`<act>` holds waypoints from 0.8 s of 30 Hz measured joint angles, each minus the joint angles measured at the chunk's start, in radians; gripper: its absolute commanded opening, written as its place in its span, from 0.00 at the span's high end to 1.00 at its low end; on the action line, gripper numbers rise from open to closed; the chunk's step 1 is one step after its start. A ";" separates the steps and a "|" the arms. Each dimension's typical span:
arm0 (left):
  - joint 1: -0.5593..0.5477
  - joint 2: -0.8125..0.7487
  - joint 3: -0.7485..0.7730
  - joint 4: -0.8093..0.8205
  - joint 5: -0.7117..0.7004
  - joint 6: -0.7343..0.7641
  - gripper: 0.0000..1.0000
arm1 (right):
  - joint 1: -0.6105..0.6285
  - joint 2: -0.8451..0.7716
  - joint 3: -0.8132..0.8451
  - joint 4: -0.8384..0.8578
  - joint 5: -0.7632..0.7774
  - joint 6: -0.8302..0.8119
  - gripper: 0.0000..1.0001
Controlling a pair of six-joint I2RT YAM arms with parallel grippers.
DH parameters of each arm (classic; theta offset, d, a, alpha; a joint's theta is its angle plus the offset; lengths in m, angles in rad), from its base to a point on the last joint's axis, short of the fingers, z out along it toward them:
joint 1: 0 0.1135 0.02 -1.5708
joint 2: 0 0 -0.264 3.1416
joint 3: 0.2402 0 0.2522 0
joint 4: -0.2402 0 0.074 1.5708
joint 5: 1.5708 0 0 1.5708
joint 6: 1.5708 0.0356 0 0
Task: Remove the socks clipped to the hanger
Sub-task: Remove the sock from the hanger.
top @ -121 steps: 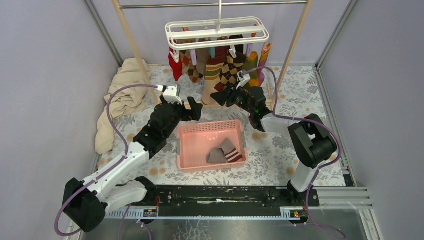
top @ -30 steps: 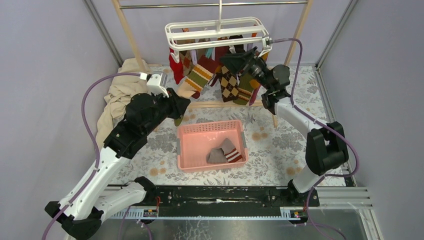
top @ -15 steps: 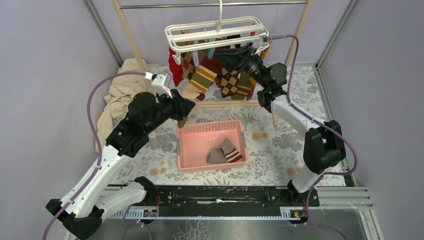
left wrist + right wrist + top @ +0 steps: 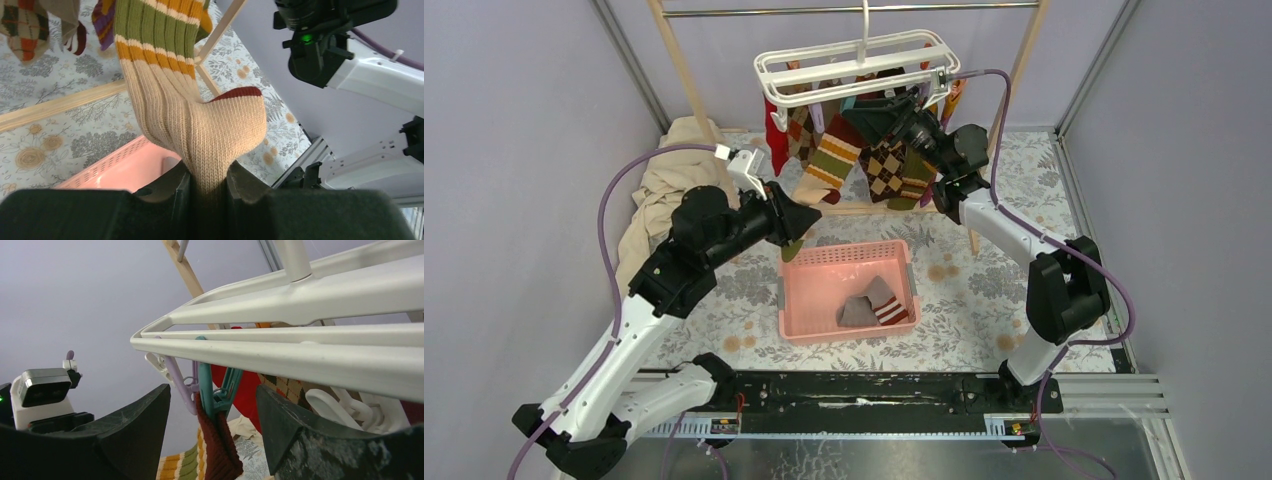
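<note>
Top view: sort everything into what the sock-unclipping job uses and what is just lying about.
Job: hanger, clipped socks, striped sock in left gripper, right gripper at teal clip, pink basket.
Lying about: beige cloth, floral table mat.

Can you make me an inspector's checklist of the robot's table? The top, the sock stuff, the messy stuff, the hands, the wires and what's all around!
Surface: table under a flowery cover.
Job's things: white hanger hooked on the rail; socks dangling from its clips; striped sock pulled slantwise; two more socks in the pink basket.
Clutter: beige cloth heap at the back left.
Hands: left hand shut on the striped sock's lower end; right hand open, one finger either side of a teal clip.
Cables: purple cable looping off each arm; the right one passes the hanger's corner.
Surroundings: wooden-post rack, lilac walls.
</note>
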State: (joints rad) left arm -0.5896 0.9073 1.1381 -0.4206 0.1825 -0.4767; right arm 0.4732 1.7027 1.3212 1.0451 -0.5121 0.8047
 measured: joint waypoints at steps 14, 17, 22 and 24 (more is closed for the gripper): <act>0.000 -0.016 0.028 0.001 0.073 -0.024 0.71 | 0.000 0.066 0.040 0.047 -0.002 0.030 0.39; 0.000 -0.017 0.028 0.001 0.078 -0.027 0.71 | 0.000 0.068 0.043 0.058 -0.002 0.040 0.41; 0.000 -0.017 0.028 0.000 0.084 -0.027 0.71 | 0.000 0.084 0.072 0.089 -0.002 0.063 0.48; 0.000 -0.017 0.028 0.000 0.084 -0.027 0.71 | 0.000 0.095 0.083 0.101 -0.003 0.072 0.52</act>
State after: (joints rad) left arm -0.5896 0.8906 1.1664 -0.4202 0.2665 -0.5037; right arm 0.4732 1.7973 1.4040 1.1458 -0.5152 0.8764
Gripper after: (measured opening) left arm 0.284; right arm 0.535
